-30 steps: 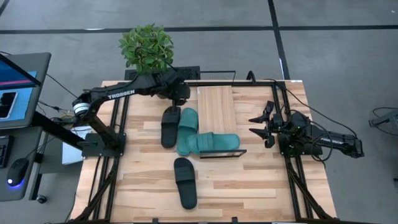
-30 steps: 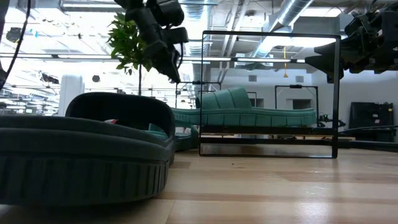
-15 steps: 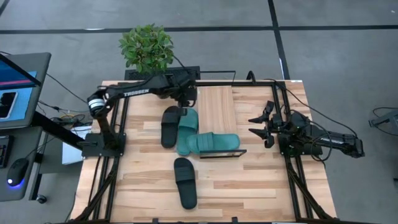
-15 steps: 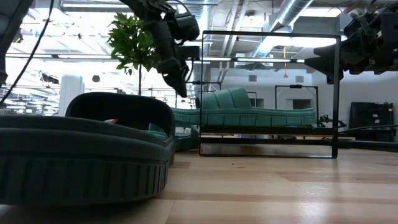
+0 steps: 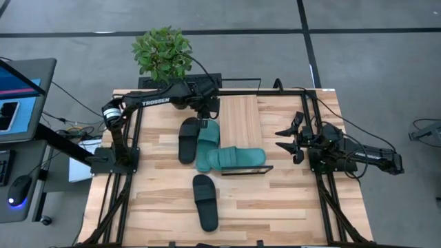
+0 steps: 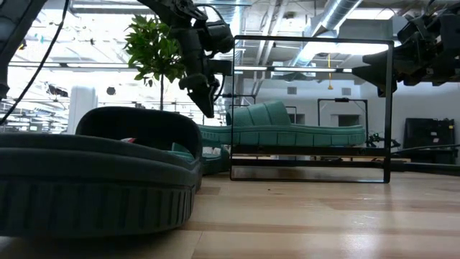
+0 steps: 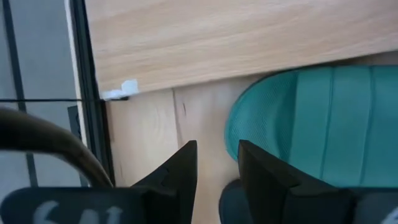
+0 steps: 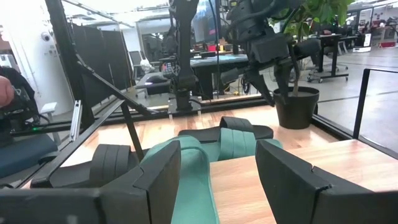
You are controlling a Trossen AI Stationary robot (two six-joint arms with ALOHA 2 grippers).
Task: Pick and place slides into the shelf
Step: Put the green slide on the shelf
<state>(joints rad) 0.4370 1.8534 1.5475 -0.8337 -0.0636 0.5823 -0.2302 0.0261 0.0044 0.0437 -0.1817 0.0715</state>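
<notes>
A: Locating the slides first: one teal slide [image 5: 237,158] lies across the near end of the shelf [image 5: 240,118], its sole on the light board inside the wire frame. A second teal slide [image 5: 207,134] lies on the counter [image 5: 158,207] just beside the shelf, its heel end overlapping the first. One black slide [image 5: 188,139] lies touching that second teal one on its far side from the shelf; the other black slide [image 5: 205,201] sits well apart, nearer the front edge.

B: Why does the left gripper [image 5: 204,114] hang where it does?

A: It hangs above the toe end of the teal slide on the counter, fingers [image 7: 181,168] pointing down, a narrow gap between them, nothing held. The wrist view shows the teal toe just beside one finger, so the position suggests a grasp at that end, probably the next pick.

B: And the right gripper [image 5: 286,138]?

A: It waits at the counter's right side, level with the shelf, fingers [image 8: 292,177] half open and empty, clear of the left arm's working space.

B: Progress?

A: By judgement, one slide of four is placed; much of the board is bare.
</notes>
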